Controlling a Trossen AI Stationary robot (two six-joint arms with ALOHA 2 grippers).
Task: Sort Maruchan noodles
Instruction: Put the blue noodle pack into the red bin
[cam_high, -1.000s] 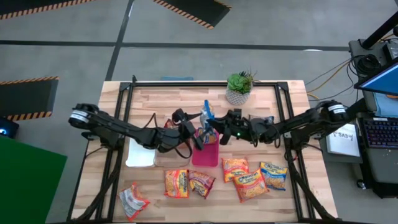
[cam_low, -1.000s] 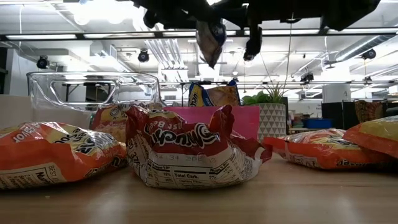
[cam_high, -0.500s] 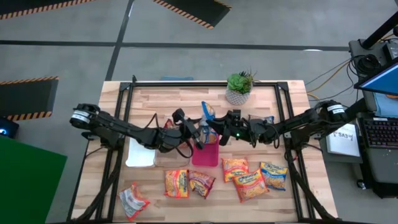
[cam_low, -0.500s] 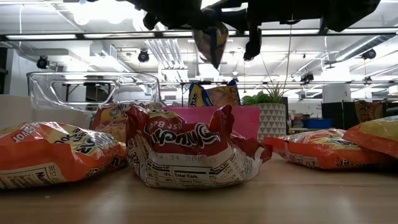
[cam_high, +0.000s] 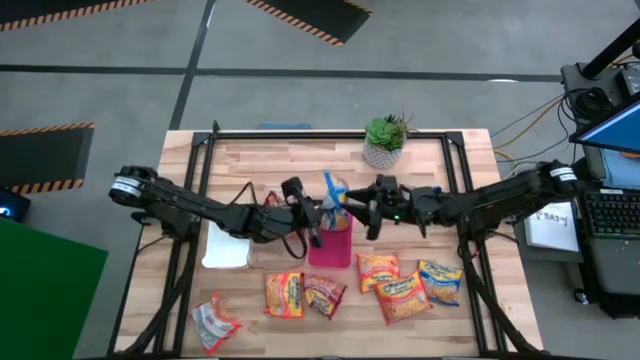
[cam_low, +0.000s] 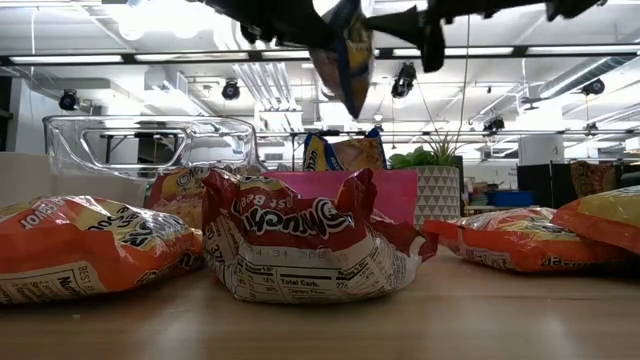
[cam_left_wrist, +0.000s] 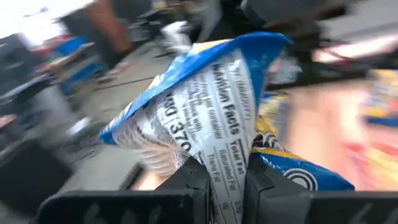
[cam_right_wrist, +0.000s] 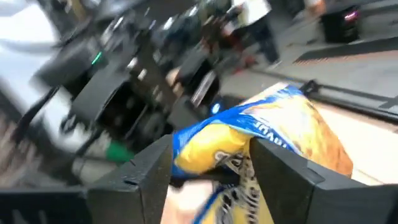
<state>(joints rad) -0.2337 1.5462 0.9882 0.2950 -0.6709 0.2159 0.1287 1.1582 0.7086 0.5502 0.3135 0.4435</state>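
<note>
Blue-yellow noodle packet (cam_left_wrist: 211, 124) pinched in left gripper (cam_left_wrist: 225, 186) jaws above pink tray (cam_high: 331, 247); right gripper (cam_high: 372, 212) jaws spread.

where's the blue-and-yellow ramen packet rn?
The blue-and-yellow plastic ramen packet hangs mid-table in the left gripper, above the pink rectangular tray; the right gripper is beside it.

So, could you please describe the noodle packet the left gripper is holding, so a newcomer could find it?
Start at the pink tray mid-table. Just above it, the left gripper pinches a blue-and-yellow packet in the air. Every other packet lies on the table or in a tray.
</note>
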